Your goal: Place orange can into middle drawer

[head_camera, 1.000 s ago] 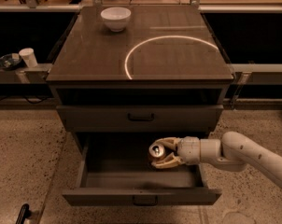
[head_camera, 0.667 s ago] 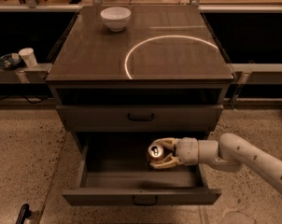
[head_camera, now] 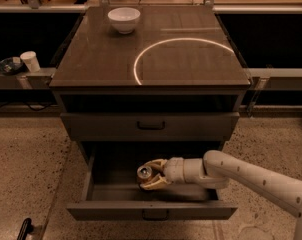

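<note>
speckled floor, pulled-out middle drawer (head_camera: 151, 210), claw (head_camera: 150, 174) inside it gripping orange can (head_camera: 144, 172)

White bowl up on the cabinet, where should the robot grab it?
Probably by its rim, coming from above: the white bowl sits upright, mouth open, with a thin edge one finger can slip inside. The gripper is busy now, down in the open middle drawer, holding the orange can.

In middle drawer (head_camera: 151, 210): tool (head_camera: 146, 178), orange can (head_camera: 144, 172); bowl (head_camera: 124, 19) on cabinet (head_camera: 191, 59).
</note>
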